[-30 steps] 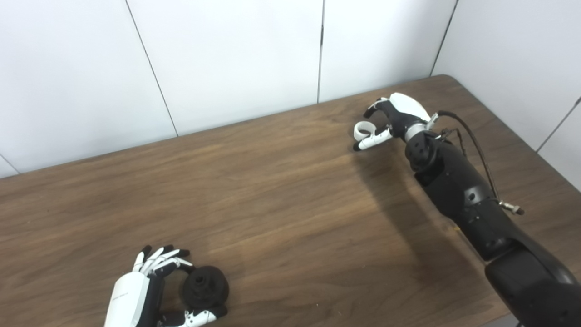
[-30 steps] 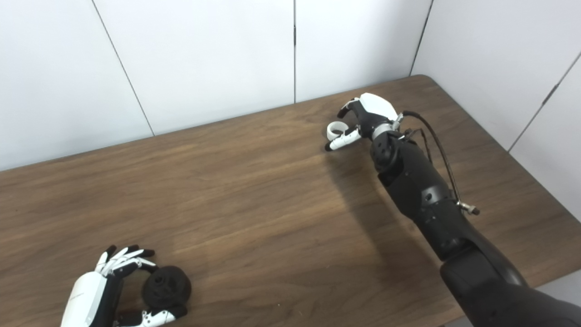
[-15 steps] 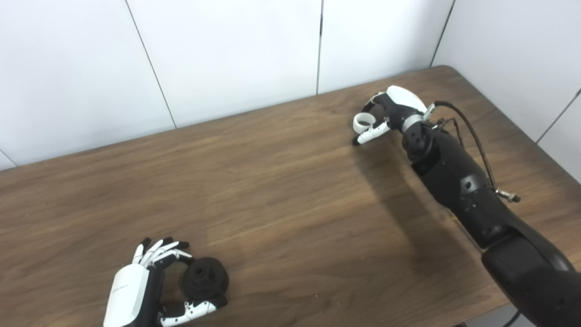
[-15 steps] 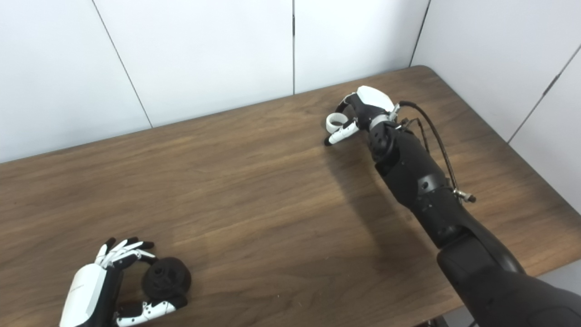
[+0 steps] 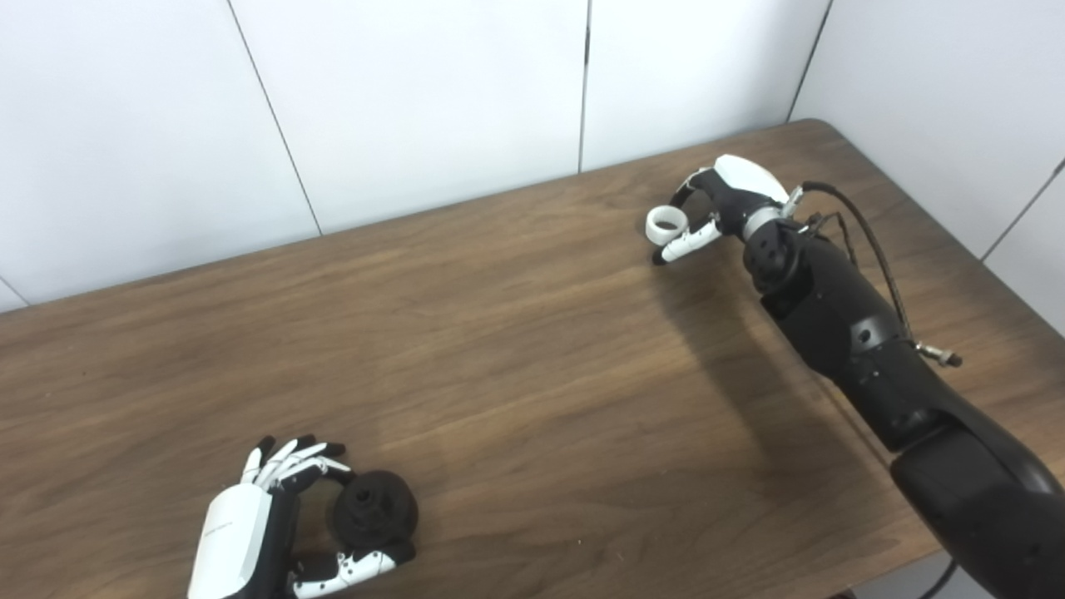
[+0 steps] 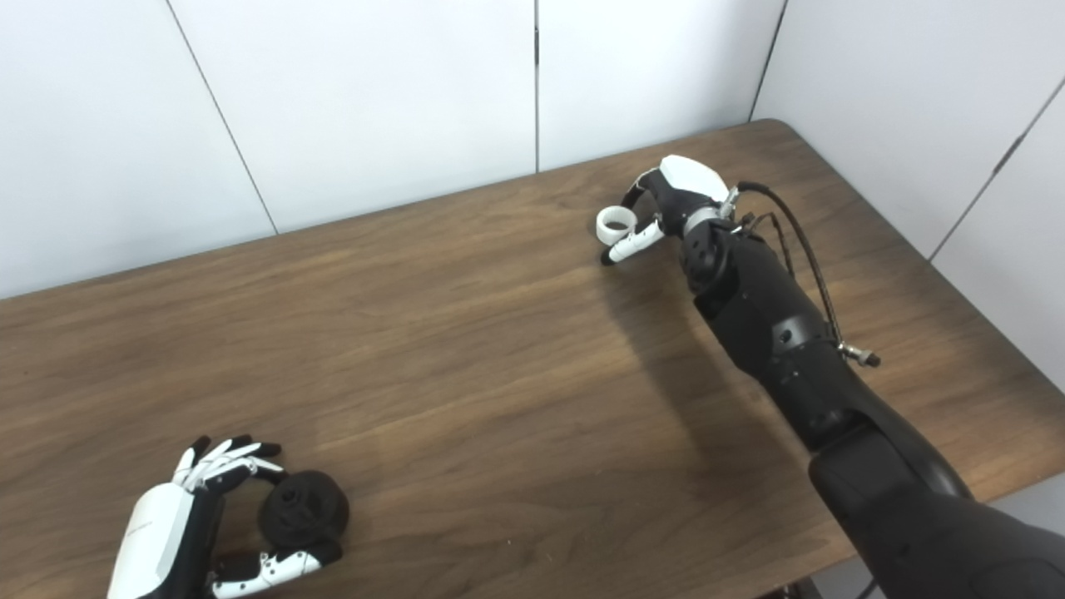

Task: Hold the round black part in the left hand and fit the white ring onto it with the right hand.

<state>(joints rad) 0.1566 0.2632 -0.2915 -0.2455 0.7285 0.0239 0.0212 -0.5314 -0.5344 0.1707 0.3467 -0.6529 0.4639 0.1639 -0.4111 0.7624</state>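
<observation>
Locate the round black part (image 5: pixel 375 517) at the near left corner of the wooden table (image 5: pixel 516 374). It rests on the tabletop with its broad face and central hub turned upward and slightly toward the camera, so its axis runs close to vertical. Your left hand (image 5: pixel 250 532) is wrapped around it from the left: the fingers (image 5: pixel 291 462) curl over the far side of the part and the thumb (image 5: pixel 349 570) closes in against the near side. Contact looks firm enough to count as a grasp, though the part has not been raised off the table.

Find the white ring (image 5: pixel 666 225) at the far right of the table, well apart from the black part. Your right hand (image 5: pixel 724 204) pinches it between thumb and fingers at the rim nearest the palm. The ring's opening faces mostly upward, tilted a little toward the camera. The right forearm (image 6: pixel 774 324) extends diagonally from the lower right corner.
</observation>
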